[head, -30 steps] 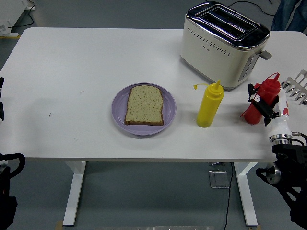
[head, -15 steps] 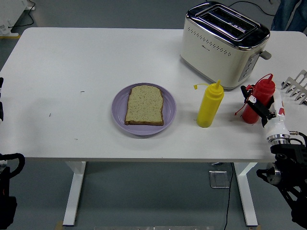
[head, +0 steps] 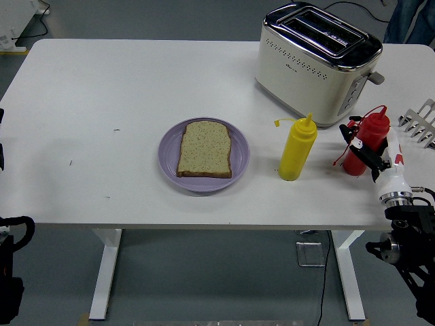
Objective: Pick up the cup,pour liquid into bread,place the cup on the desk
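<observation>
Left to right across one white rectangular table [head: 102, 102]: the black left arm [head: 10, 272] is hanging below the table's near edge at the lower left corner, its hand out of view. One round lilac plate [head: 239, 153] is sitting near the table's middle, carrying one slice of brown seeded bread [head: 204, 149]. Just right of the plate, one yellow plastic squeeze bottle [head: 297, 149] is standing upright, cap flipped open. Behind it, one cream and chrome two-slot toaster [head: 317, 60] is occupying the far right. One red plastic squeeze bottle [head: 363, 140] is standing upright on the table near the right edge, and the right hand [head: 375, 155] is wrapping its black fingers [head: 355, 135] around the bottle's body. One white wire rack [head: 420, 125] is showing partly at the right edge.
</observation>
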### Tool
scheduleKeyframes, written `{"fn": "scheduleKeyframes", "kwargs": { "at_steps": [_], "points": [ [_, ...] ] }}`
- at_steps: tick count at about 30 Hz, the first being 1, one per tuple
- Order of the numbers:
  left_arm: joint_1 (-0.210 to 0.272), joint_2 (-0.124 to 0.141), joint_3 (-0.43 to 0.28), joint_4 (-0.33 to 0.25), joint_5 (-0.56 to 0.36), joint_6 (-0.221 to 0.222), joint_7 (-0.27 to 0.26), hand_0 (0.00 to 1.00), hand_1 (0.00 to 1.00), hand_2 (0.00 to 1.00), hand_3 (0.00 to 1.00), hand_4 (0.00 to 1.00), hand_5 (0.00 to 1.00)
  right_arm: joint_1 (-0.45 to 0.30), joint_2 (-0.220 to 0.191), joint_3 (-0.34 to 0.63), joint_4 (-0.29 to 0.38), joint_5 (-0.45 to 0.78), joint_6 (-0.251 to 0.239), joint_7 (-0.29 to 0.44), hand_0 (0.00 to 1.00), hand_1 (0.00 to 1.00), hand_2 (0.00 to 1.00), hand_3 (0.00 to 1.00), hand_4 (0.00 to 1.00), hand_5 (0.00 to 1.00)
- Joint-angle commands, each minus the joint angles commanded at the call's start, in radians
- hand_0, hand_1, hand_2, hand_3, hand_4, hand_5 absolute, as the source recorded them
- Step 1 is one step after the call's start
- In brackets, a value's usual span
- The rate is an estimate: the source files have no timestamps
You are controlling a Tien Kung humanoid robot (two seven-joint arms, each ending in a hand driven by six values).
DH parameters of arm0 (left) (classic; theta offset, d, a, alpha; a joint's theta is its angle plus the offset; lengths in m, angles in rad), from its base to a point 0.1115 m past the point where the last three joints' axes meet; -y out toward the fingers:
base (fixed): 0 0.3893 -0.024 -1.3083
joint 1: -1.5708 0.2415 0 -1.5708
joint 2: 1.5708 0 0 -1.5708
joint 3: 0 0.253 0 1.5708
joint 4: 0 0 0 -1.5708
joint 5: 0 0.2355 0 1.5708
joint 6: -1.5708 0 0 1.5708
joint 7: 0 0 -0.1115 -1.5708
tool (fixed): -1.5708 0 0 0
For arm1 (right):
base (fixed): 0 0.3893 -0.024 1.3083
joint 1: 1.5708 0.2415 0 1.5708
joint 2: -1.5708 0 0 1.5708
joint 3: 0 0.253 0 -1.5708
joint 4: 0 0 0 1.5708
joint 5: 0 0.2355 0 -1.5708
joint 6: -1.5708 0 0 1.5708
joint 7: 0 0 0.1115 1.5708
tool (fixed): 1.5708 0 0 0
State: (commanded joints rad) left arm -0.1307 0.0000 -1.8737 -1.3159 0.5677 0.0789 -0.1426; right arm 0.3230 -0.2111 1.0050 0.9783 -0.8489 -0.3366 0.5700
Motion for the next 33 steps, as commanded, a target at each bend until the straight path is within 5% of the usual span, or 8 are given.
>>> {"fn": "scheduleKeyframes", "kwargs": {
  "at_steps": [4, 5, 10, 11, 16, 17, 33],
  "points": [
    [0.000, 0.000, 0.000, 0.000, 0.000, 0.000, 0.000, 0.783, 0.733, 0.733, 0.688, 0.565, 0.998, -0.005, -0.002, 0.006, 0.002, -0.003, 0.003, 0.002, 0.598, 0.543, 0.529, 0.705, 0.883, 0.370],
    [0.000, 0.000, 0.000, 0.000, 0.000, 0.000, 0.000, 0.783, 0.733, 0.733, 0.688, 0.565, 0.998, -0.006, -0.002, 0.007, 0.002, -0.004, 0.004, 0.002, 0.737, 0.663, 0.681, 0.851, 0.891, 0.365],
    [-0.001, 0.000, -0.001, 0.000, 0.000, 0.000, 0.000, 0.783, 0.733, 0.733, 0.688, 0.565, 0.998, -0.012, -0.004, 0.016, 0.008, -0.006, 0.011, 0.005, 0.737, 0.663, 0.681, 0.851, 0.891, 0.365],
    [-0.001, 0.000, 0.000, 0.000, 0.000, 0.000, 0.000, 0.783, 0.733, 0.733, 0.688, 0.565, 0.998, -0.013, -0.005, 0.018, 0.008, -0.006, 0.013, 0.005, 0.825, 0.767, 0.828, 0.937, 0.892, 0.361],
    [-0.002, 0.000, 0.000, 0.000, 0.000, 0.001, 0.000, 0.783, 0.733, 0.733, 0.688, 0.565, 0.998, -0.018, -0.008, 0.027, 0.008, -0.013, 0.022, -0.001, 0.825, 0.767, 0.828, 0.937, 0.892, 0.361],
    [-0.002, 0.000, 0.000, -0.001, 0.000, 0.001, 0.000, 0.782, 0.732, 0.733, 0.687, 0.566, 0.998, -0.019, -0.009, 0.028, 0.007, -0.015, 0.024, -0.003, 0.884, 0.827, 0.910, 0.961, 0.902, 0.359],
    [0.001, 0.000, 0.002, -0.001, -0.001, 0.001, 0.000, 0.782, 0.732, 0.733, 0.687, 0.567, 0.998, -0.066, -0.031, 0.060, 0.035, -0.067, 0.027, -0.011, 0.904, 0.853, 0.933, 0.972, 0.910, 0.344]
  ]
}}
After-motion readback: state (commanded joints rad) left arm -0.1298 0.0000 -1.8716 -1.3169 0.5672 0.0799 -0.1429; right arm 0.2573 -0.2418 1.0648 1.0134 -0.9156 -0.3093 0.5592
